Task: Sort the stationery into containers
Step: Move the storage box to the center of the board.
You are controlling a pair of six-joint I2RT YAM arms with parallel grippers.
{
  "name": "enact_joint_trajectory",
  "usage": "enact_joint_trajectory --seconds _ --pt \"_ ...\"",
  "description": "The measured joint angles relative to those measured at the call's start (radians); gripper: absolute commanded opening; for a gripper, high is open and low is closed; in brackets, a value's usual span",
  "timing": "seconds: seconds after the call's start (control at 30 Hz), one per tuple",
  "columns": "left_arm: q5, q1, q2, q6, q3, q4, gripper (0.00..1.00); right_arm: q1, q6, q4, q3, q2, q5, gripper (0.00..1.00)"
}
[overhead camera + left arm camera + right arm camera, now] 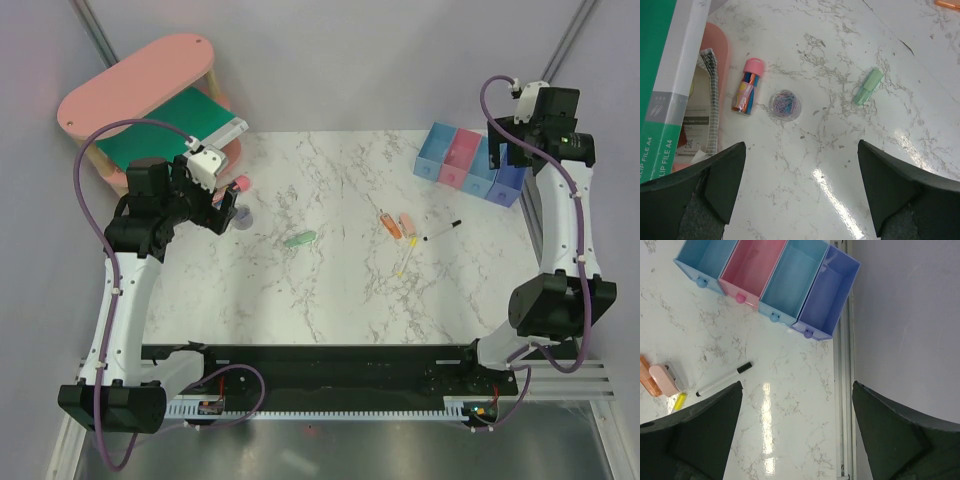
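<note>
The four joined bins (470, 163) stand at the back right, light blue, pink, light blue, dark blue; all look empty in the right wrist view (767, 280). The black-and-white pen (442, 231), the peach stick (408, 224), the orange stick (390, 225) and the yellow stick (404, 264) lie mid-right. The mint capsule (299, 239) lies mid-table. The pink cylinder (747, 86) and the purple disc (785, 104) lie at the left. My left gripper (801, 192) is open above the table near them. My right gripper (796, 432) is open, high by the bins.
A pink oval-topped shelf (140, 80) stands at the back left with a large green book (170, 125) on its lower level. The book's spine shows in the left wrist view (662, 85). A metal rail (842, 390) runs along the table's right edge.
</note>
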Motion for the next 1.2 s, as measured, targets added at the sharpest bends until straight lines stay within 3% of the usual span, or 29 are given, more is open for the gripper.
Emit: enact_joint_trajectory --seconds 0.23,0.47,0.77,1.2 --pt "0.005 0.000 0.000 0.000 0.000 0.000 1.00 0.000 0.014 0.020 0.032 0.016 0.020 0.96" --pt "0.057 0.000 -0.010 0.024 -0.002 -0.019 1.00 0.002 0.099 0.031 0.362 0.375 0.077 0.96" --pt "0.126 0.000 -0.134 0.127 -0.077 -0.047 1.00 0.026 0.134 0.041 0.516 0.753 0.096 0.93" --pt "0.105 0.000 -0.169 0.204 -0.096 -0.092 0.99 0.028 0.182 0.208 0.541 0.832 -0.015 0.81"
